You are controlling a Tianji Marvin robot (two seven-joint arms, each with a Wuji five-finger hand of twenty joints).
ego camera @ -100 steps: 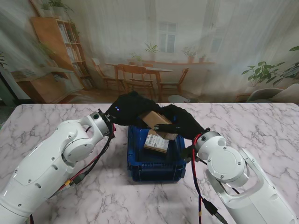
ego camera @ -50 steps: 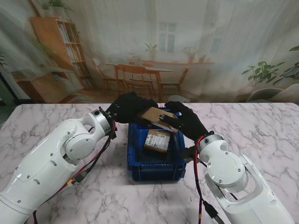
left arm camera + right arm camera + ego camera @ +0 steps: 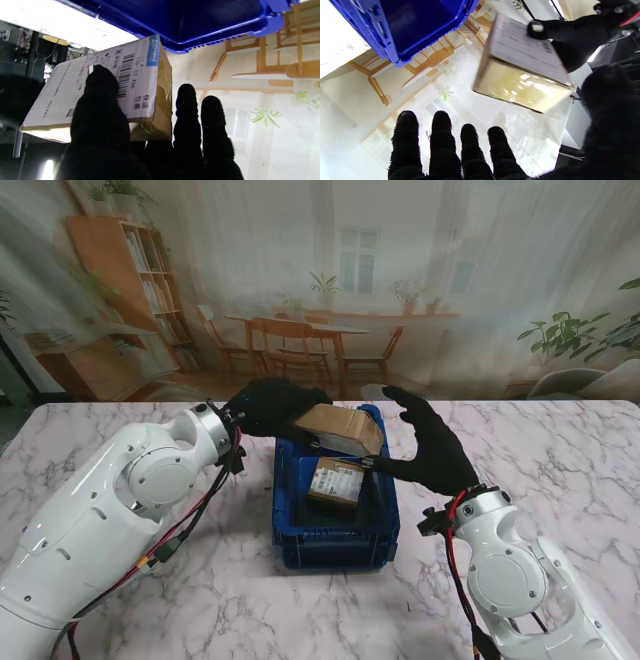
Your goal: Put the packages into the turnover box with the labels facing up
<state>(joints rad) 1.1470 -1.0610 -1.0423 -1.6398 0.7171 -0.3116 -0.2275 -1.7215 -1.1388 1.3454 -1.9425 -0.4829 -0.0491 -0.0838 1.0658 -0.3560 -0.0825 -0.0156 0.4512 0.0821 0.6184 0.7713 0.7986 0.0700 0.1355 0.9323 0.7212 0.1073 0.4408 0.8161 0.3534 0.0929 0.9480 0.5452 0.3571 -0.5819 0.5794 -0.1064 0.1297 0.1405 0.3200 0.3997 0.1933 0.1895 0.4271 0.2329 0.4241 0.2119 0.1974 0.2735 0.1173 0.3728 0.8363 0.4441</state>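
A brown cardboard package (image 3: 340, 430) hangs above the far end of the blue turnover box (image 3: 335, 530), with my left hand (image 3: 275, 407) shut on its left end. Its white label (image 3: 100, 82) faces down toward the box, under my thumb (image 3: 100, 105); the plain taped side shows from above. My right hand (image 3: 430, 448) is open just to the right of the package, fingers spread and apart from it (image 3: 520, 65). A second package (image 3: 335, 482) lies inside the box with its white label up.
The marble table (image 3: 560, 470) spreads around the box on both sides. A printed backdrop of a room stands behind the table's far edge. Both white forearms rise from the near corners beside the box.
My right hand has let go of the package and drawn back to the right, opening. My left hand now carries the package alone, a little higher and more level.
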